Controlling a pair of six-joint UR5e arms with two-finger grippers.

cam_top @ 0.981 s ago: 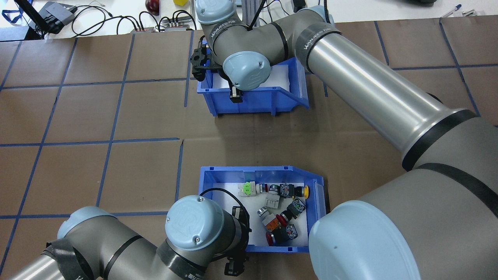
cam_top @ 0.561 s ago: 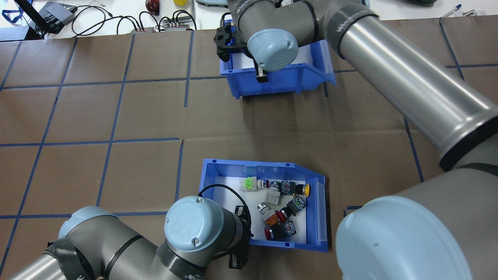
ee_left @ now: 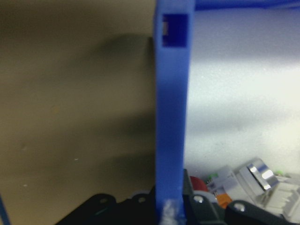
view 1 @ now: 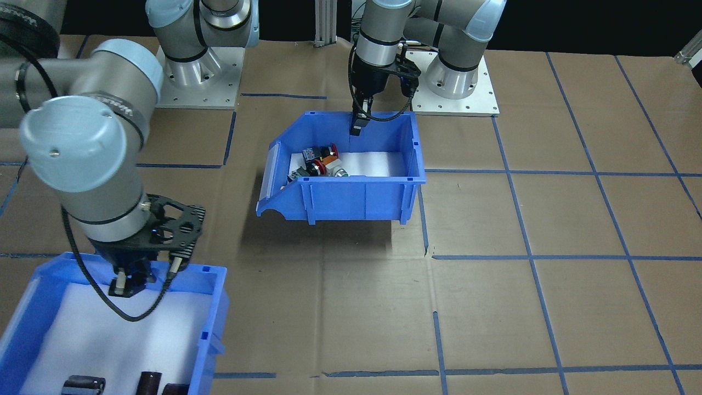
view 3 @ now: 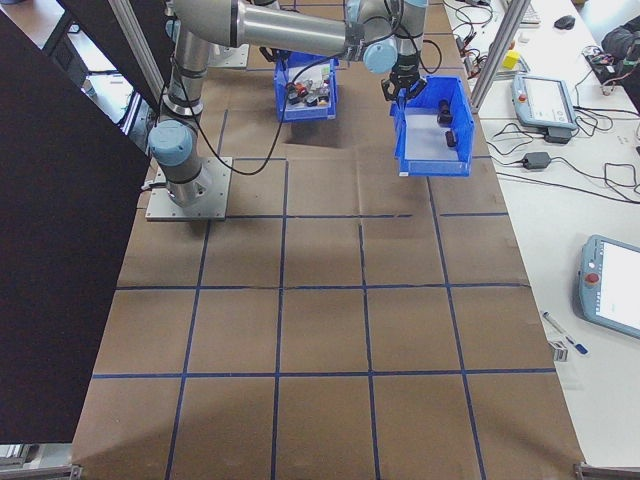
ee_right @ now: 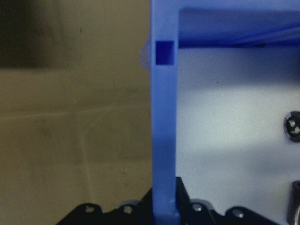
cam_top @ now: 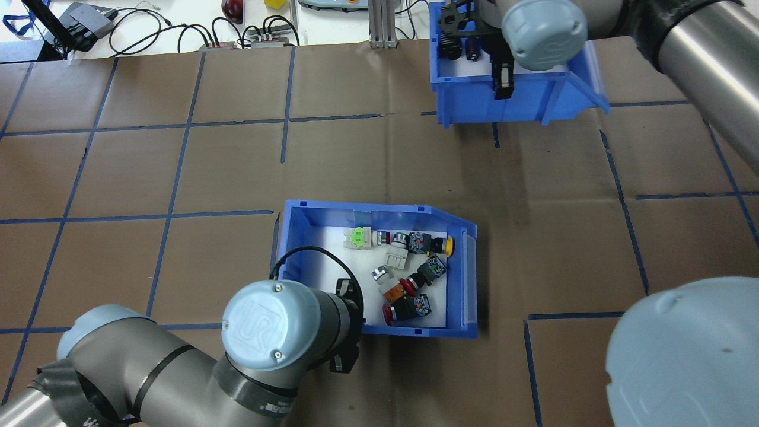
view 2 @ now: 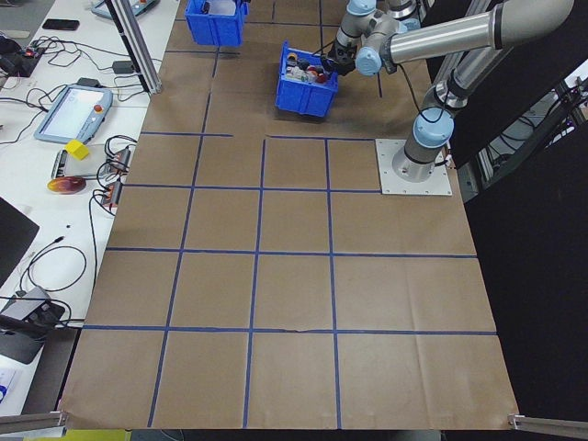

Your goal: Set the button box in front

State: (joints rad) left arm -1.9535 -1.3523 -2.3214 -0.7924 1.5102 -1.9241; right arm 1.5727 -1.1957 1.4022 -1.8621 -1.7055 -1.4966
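The button box is a blue bin with a white liner, holding red, green, yellow and orange push buttons. It hangs slightly above the brown table near the robot's side. My left gripper is shut on its near wall, seen from across the table as the right-hand gripper on the button box. The left wrist view shows that blue wall between the fingers. My right gripper is shut on the wall of a second blue bin at the far right.
The second bin holds a few dark parts. Cables and devices and an aluminium post lie beyond the far edge. Two arm base plates sit on the robot's side. Blue tape lines grid the table.
The right arm has carried the second bin to the far right. The left gripper has moved the button box a little away from the robot and leftward.
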